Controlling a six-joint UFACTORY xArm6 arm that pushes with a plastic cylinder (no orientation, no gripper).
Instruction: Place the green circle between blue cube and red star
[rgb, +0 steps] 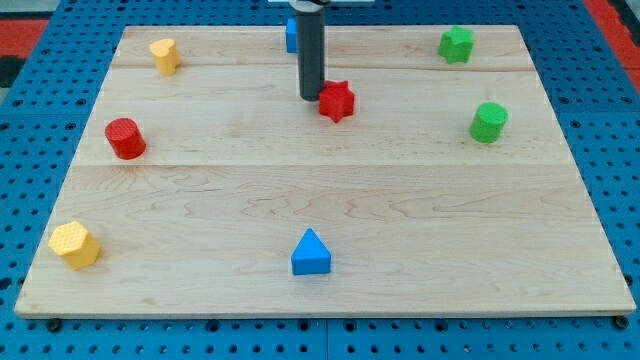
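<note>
The green circle (489, 121) stands at the view's right, upper part of the wooden board (320, 200). The red star (337, 101) sits near the top centre. The blue cube (291, 35) is at the top edge, mostly hidden behind the dark rod. My tip (311, 97) rests on the board just left of the red star, touching or almost touching it, and below the blue cube. The green circle is far to the right of my tip.
A green star (456, 44) sits at the top right. A yellow block (165, 55) is at the top left, a red cylinder (125, 138) at the left, a yellow hexagon (75, 245) at the bottom left, a blue triangle (311, 253) at the bottom centre.
</note>
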